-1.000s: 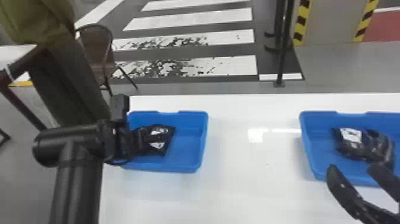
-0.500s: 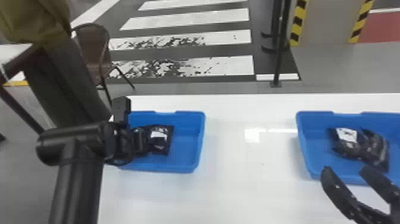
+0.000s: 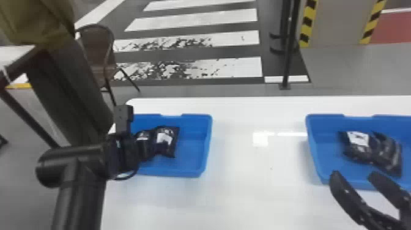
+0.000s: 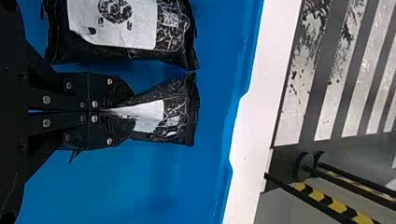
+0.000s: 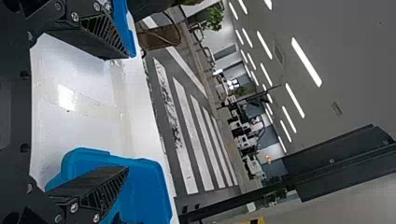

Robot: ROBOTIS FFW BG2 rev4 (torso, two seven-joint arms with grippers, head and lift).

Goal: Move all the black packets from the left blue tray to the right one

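Note:
Toward the left side of the left blue tray (image 3: 205, 146), seen from the head, are black packets (image 3: 172, 143) with white labels. My left gripper (image 3: 150, 151) is low over them. In the left wrist view, my left gripper (image 4: 97, 111) is shut on a black packet (image 4: 180, 112), its label creased between the fingertips. Beside it another packet (image 4: 180, 28) lies flat in the tray. The right blue tray (image 3: 315, 153) holds black packets (image 3: 356, 150). My right gripper (image 3: 354, 176) stays open and unloaded in front of that tray; in its wrist view, the right gripper (image 5: 125, 112) has its fingers wide apart.
A white table (image 3: 260, 198) carries both trays, with a broad stretch of its top between them. Beyond its far edge stand a dark post (image 3: 289, 52) and a chair (image 3: 96, 58). A person stands behind the table's left corner.
A second white label has come into sight beside my left gripper, and the packet at the fingers looks more bunched. My right gripper has kept its place and stayed open.

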